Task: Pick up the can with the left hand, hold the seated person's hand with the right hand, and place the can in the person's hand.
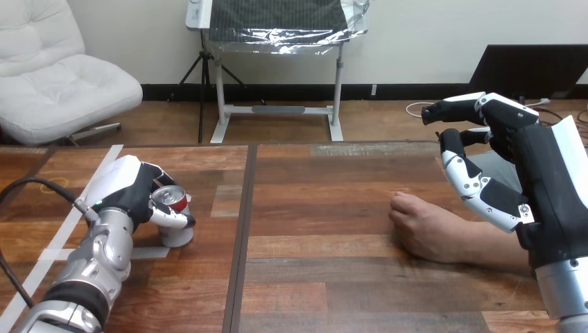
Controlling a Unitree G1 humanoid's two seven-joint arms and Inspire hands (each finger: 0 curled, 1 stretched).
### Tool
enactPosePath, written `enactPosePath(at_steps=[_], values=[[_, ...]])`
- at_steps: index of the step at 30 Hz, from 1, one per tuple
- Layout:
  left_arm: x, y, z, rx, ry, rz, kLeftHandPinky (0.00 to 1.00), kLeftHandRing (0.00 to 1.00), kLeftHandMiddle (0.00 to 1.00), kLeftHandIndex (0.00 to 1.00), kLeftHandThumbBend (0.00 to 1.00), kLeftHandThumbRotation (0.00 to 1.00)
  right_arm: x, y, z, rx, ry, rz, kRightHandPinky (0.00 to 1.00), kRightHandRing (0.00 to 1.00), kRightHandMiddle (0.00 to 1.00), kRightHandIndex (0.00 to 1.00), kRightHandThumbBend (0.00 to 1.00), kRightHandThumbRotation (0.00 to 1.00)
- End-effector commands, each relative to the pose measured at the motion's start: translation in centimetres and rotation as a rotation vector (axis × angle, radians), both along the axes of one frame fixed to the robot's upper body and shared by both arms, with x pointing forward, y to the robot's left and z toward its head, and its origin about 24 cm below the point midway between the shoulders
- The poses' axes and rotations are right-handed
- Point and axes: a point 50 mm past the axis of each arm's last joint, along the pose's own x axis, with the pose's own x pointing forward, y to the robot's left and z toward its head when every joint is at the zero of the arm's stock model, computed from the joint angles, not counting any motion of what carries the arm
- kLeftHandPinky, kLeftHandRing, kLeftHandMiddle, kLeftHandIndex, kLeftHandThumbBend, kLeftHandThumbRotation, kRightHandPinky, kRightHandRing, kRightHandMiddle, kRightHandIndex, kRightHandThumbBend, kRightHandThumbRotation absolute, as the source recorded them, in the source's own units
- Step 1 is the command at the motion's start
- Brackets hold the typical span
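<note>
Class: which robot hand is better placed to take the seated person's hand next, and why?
Right. The right robot hand hangs open well above the person's hand, which rests on the table. The left robot hand is far off at the left, fingers curled round the can.

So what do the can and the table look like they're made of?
The can looks like metal, probably aluminium: shiny silver top and lower wall, red band. The table looks like wood planks, with visible grain and low sheen, possibly laminate.

Wooden table (333, 208): can (178, 233) upright left, person's hand (424, 229) resting right, white tape (105, 158) left.
</note>
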Motion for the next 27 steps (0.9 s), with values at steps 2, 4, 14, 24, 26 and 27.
enactPosePath(at_steps=[2,4,14,24,26,27], values=[[1.22,-0.44,1.84,0.017,-0.069,-0.029,0.35,0.41,0.48,0.51,0.7,0.0,0.3,0.22,1.88,-0.03,-0.086,0.021,0.62,0.75,0.69,0.61,0.2,0.0],[1.18,-0.35,1.76,0.02,-0.061,-0.027,0.35,0.41,0.48,0.51,0.7,0.0,0.31,0.23,1.85,-0.028,-0.083,0.022,0.62,0.75,0.69,0.61,0.2,0.0],[1.21,-0.24,1.77,0.033,-0.041,-0.024,0.36,0.43,0.5,0.52,0.71,0.0,0.33,0.28,1.77,-0.023,-0.075,0.027,0.63,0.76,0.7,0.61,0.21,0.0],[1.13,-0.05,1.66,0.045,-0.021,-0.028,0.37,0.45,0.52,0.53,0.72,0.0,0.34,0.25,1.68,-0.021,-0.066,0.026,0.63,0.77,0.7,0.62,0.21,0.0],[1.11,-0.03,1.63,0.045,-0.02,-0.028,0.37,0.45,0.52,0.53,0.72,0.0,0.34,0.24,1.67,-0.021,-0.066,0.026,0.63,0.77,0.7,0.62,0.22,0.0],[1.1,-0.02,1.62,0.045,-0.02,-0.028,0.37,0.45,0.52,0.53,0.72,0.0,0.33,0.24,1.67,-0.021,-0.066,0.026,0.63,0.77,0.7,0.62,0.22,0.0]])
